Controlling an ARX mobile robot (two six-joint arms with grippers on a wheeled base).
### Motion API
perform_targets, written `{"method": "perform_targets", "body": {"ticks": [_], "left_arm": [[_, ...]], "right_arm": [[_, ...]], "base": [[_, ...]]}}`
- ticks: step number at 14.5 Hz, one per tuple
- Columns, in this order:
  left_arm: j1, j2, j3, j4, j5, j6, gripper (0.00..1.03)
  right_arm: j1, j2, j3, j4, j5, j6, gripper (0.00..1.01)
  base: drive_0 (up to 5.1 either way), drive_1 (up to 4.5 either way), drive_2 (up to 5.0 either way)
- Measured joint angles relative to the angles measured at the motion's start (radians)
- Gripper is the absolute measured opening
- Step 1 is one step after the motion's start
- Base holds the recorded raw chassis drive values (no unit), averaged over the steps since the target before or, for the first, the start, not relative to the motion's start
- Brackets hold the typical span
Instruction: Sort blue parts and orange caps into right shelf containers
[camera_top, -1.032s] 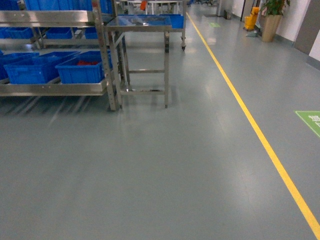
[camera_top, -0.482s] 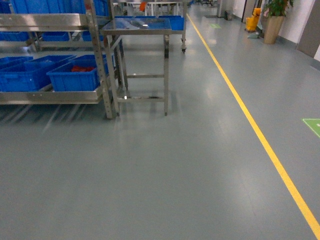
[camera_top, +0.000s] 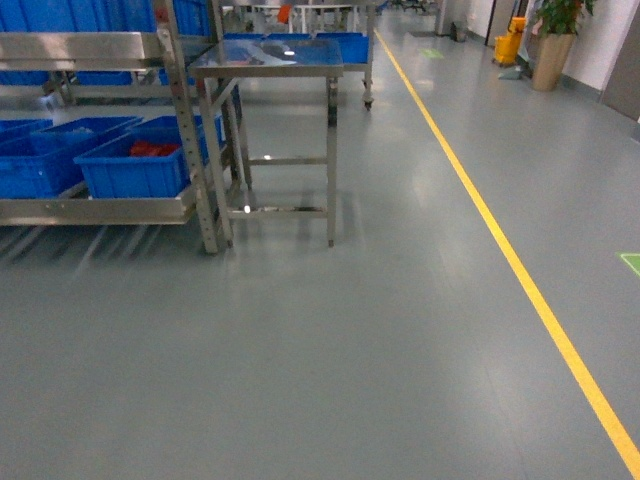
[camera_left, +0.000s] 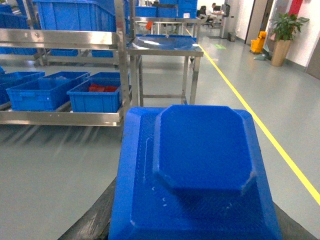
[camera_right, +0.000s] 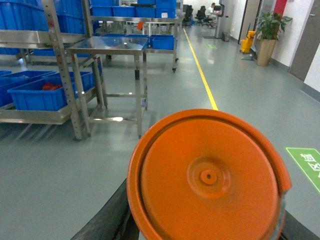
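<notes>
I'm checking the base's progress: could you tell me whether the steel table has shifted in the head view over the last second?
Yes. The steel table has slid left and lower in frame, as has the shelf beside it, so the camera moved.

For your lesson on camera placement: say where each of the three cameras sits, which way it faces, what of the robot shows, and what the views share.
Head: on the robot, slanting down at floor; no robot body shows.
Left wrist: above a blue part filling the foreground, facing the shelf.
Right wrist: above an orange cap, facing down the aisle.
Shared: all show the steel table and yellow floor line.
</notes>
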Motion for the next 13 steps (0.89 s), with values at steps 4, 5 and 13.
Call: {"method": "perform_targets", "body": {"ticks": [4,5,13], "left_arm": [[0.000,0.000,0.000,0.000,0.000,0.000,0.43],[0.000,0.000,0.000,0.002,0.000,0.000,0.43],[0.000,0.000,0.000,-0.002,0.000,0.000,0.43]], "right_arm": [[0.000,0.000,0.000,0.002,0.000,0.000,0.44],[0.000,0.000,0.000,0.000,0.000,0.000,0.44],[0.000,0.000,0.000,0.000,0.000,0.000,0.44]], "base": [[0.0,4.27,-4.3],[0.0,4.27,-4.3],[0.0,4.27,-4.3]]}}
